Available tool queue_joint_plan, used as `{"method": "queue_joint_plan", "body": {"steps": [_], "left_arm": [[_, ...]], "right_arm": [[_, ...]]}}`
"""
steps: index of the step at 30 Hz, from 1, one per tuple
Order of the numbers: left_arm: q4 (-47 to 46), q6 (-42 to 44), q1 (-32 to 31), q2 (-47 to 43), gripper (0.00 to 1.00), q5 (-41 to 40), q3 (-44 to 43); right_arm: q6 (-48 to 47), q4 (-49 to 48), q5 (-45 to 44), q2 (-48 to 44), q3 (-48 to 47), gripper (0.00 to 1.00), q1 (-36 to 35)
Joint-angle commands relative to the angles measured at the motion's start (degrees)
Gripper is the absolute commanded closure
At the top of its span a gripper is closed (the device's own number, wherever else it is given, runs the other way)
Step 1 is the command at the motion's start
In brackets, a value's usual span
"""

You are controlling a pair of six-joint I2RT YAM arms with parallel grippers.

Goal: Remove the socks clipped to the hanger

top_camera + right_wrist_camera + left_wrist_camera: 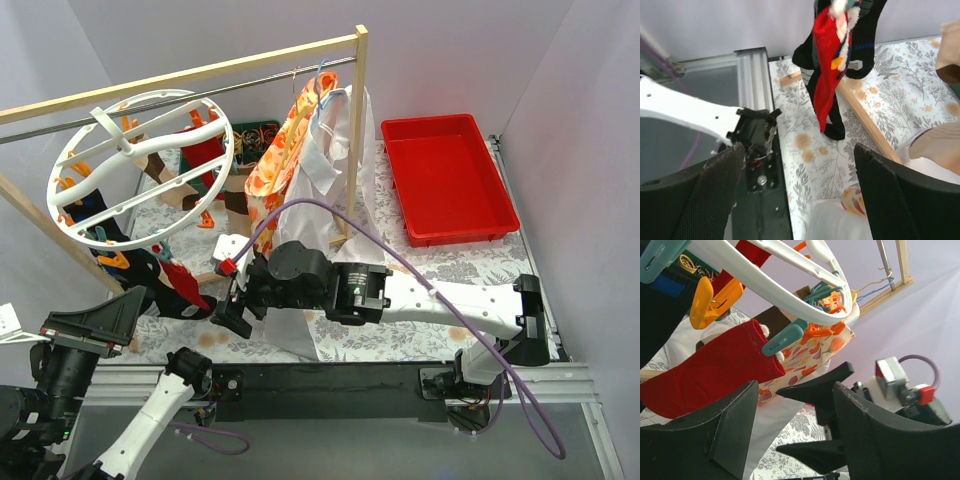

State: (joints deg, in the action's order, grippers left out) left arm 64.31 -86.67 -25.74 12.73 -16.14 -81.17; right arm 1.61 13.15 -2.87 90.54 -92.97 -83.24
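Note:
The white wheel-shaped hanger (140, 170) hangs from the rail at the back left, with orange and teal clips. A red sock (187, 285) and black socks (150, 268) hang from its near side; tan-and-brown socks (236, 192) hang behind. My left gripper (105, 318) is open and empty, just below and left of the red sock (710, 375), which a teal clip (782, 340) holds. My right gripper (232, 305) is open and empty, just right of the socks; it faces the red sock (827, 55) and a black sock (865, 45).
A wooden rack (358, 120) with a metal rail carries an orange floral garment (280, 165) and a white shirt (340, 150). A red bin (450, 175) stands at the back right. The rack's wooden base bar (865, 120) lies on the floral cloth.

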Motion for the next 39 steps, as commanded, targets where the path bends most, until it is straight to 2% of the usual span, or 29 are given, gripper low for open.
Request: {"method": "queue_joint_plan", "body": {"steps": [1,4,10,13,18,20,25,26,30,33,34,38,39], "left_arm": [[1.6,0.98,-0.37,4.14,0.41,1.72,-1.1],[1.52,1.24,-0.37,4.49,0.41,1.99,-1.27],[2.22,1.6,-0.37,5.9,0.42,2.78,-2.33],[2.83,1.42,-0.37,5.73,0.43,2.78,-2.42],[2.75,0.8,-0.45,4.32,0.43,3.04,-2.51],[2.57,0.54,-0.45,3.97,0.43,2.96,-2.51],[3.71,0.01,-0.45,3.27,0.43,2.34,-2.68],[3.71,-0.16,-0.45,3.09,0.43,2.34,-2.59],[3.98,-0.69,-0.45,2.56,0.43,2.34,-2.33],[3.98,-0.78,-0.54,2.65,0.42,2.78,-2.15],[4.06,-0.78,-0.54,2.74,0.41,2.96,-2.07],[3.98,-0.43,-0.54,2.91,0.35,3.83,-1.98],[3.98,-0.34,-0.54,2.83,0.31,4.01,-1.89]], "right_arm": [[-1.43,-23.91,-5.65,-0.72,6.91,0.08,-0.17],[-1.34,-31.49,-7.76,-0.19,11.92,0.09,-0.25],[-3.45,-39.86,-7.85,2.71,15.53,0.09,-0.69],[-3.89,-43.29,-10.13,4.46,16.41,0.13,-0.69],[-5.21,-49.34,-11.72,7.36,16.68,0.26,-0.69],[-5.47,-49.71,-11.28,8.85,15.1,0.31,-0.69],[-4.95,-49.71,-10.31,10.79,12.99,0.34,-0.69],[-4.95,-49.71,-10.4,10.97,12.73,0.39,-0.69],[-4.86,-49.8,-11.45,11.23,12.72,0.44,-0.69],[-4.86,-49.71,-11.89,12.02,11.85,0.52,-0.69],[-4.95,-49.62,-11.89,12.2,11.67,0.58,-0.69],[-4.07,-48.66,-10.49,10.72,12.11,0.94,-0.69],[-3.55,-46.65,-9.01,10.1,12.2,0.97,-0.69]]}}
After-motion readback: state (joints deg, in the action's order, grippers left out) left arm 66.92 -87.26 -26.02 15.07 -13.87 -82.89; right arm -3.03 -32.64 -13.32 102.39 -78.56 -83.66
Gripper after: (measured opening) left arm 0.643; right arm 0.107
